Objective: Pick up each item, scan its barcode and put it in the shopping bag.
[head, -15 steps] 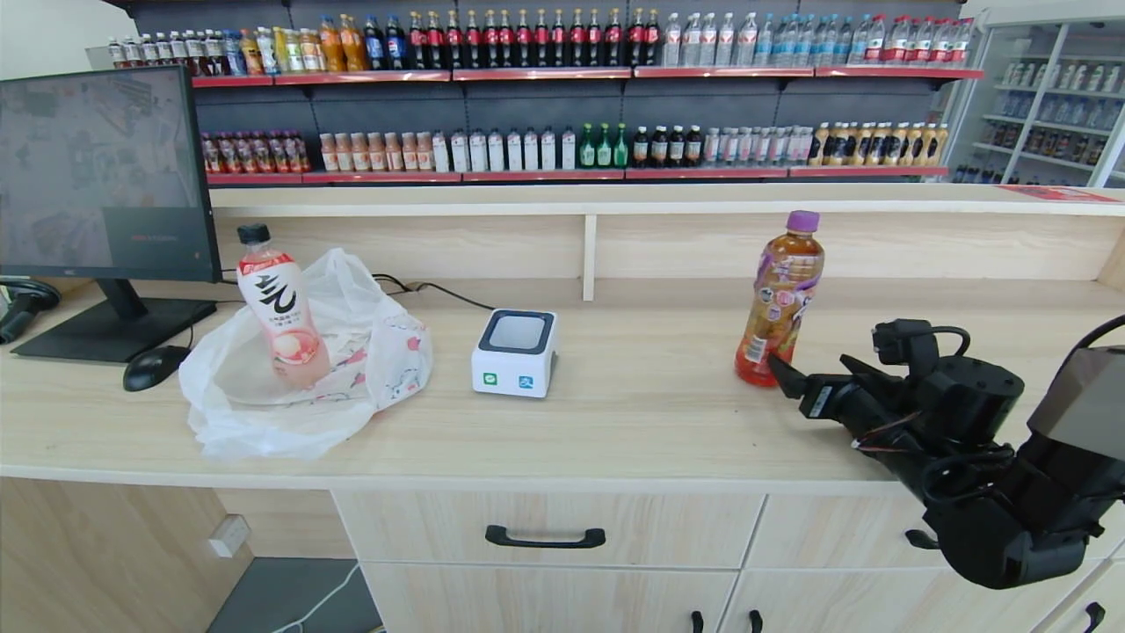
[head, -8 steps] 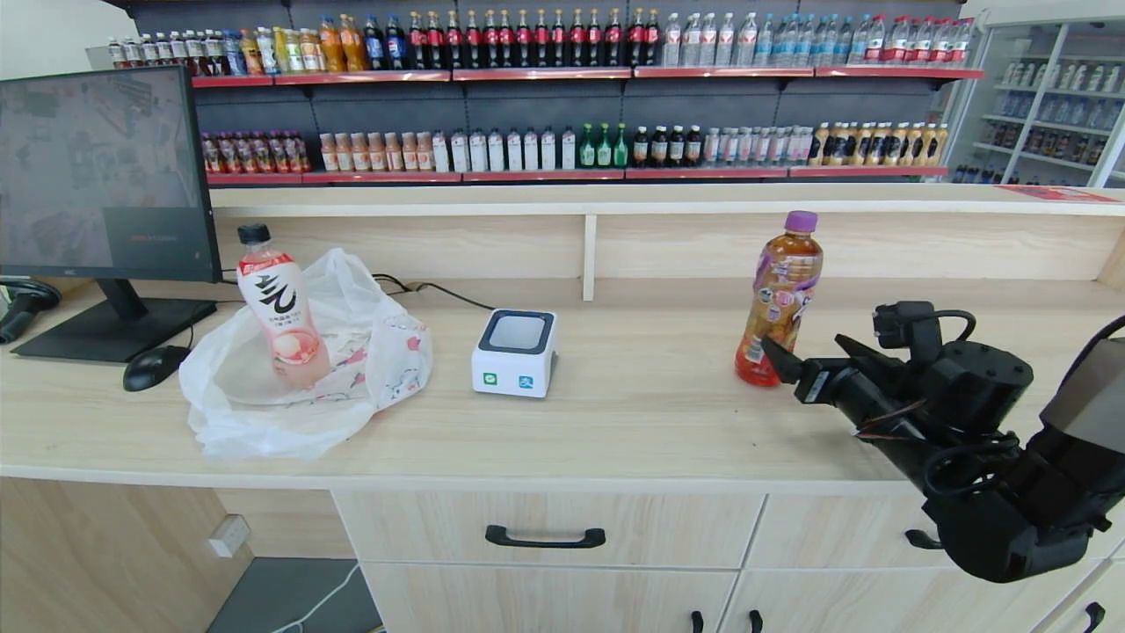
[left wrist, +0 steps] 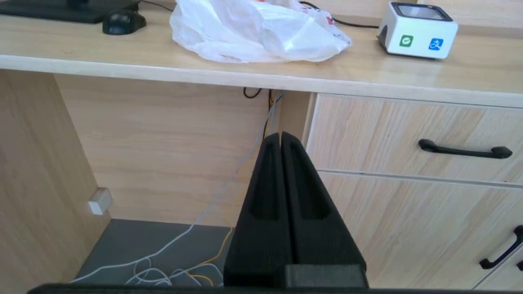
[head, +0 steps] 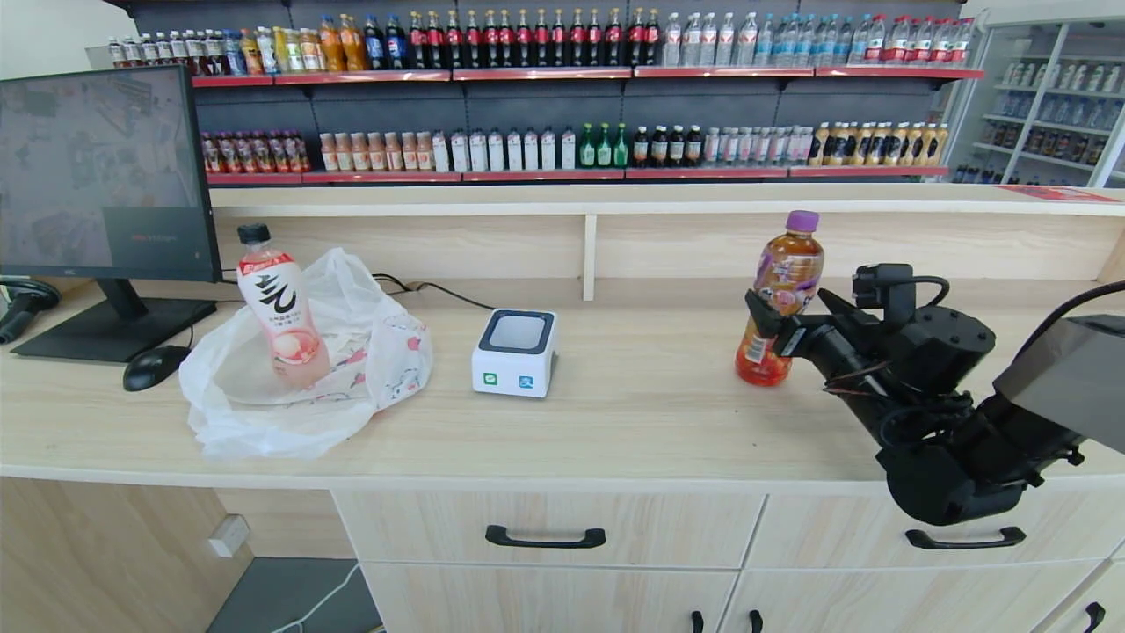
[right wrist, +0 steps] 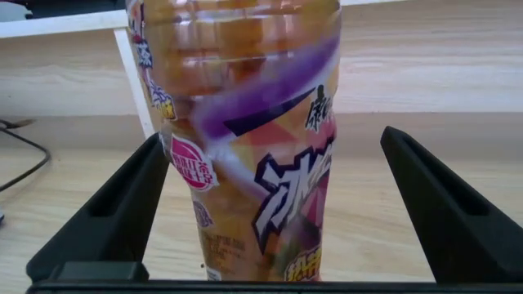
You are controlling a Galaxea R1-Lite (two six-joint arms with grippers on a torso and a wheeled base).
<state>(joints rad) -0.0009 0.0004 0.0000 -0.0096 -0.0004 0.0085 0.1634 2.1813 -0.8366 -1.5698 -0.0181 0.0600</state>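
Nearest, low in front of the cabinet below the counter [head: 633, 422], the left gripper [left wrist: 280, 140] hangs with its fingers pressed together and nothing in them, well apart from any item. On the counter to the robot's right, the right gripper [head: 788, 308] is spread wide and held level at about mid-height of the tea bottle [head: 793, 255]. That bottle stands upright on its base, long axis vertical, purple cap on top, so the fingers meet it side-on, across its axis. In the right wrist view the tea bottle [right wrist: 245, 122] sits between the fingers of the right gripper [right wrist: 272, 139], but off-centre: it is just beside one finger, possibly touching it, while a clear gap separates it from the other. The grasp therefore looks set for a plain closing of the right gripper, and the likely risk is that the nearer finger pushes the bottle sideways before the far one arrives. The right arm is far nearer than the left. Further to the left stand the scanner [head: 516, 352] and, beyond it, the bag [head: 352, 396], which already holds a pink bottle [head: 281, 308].
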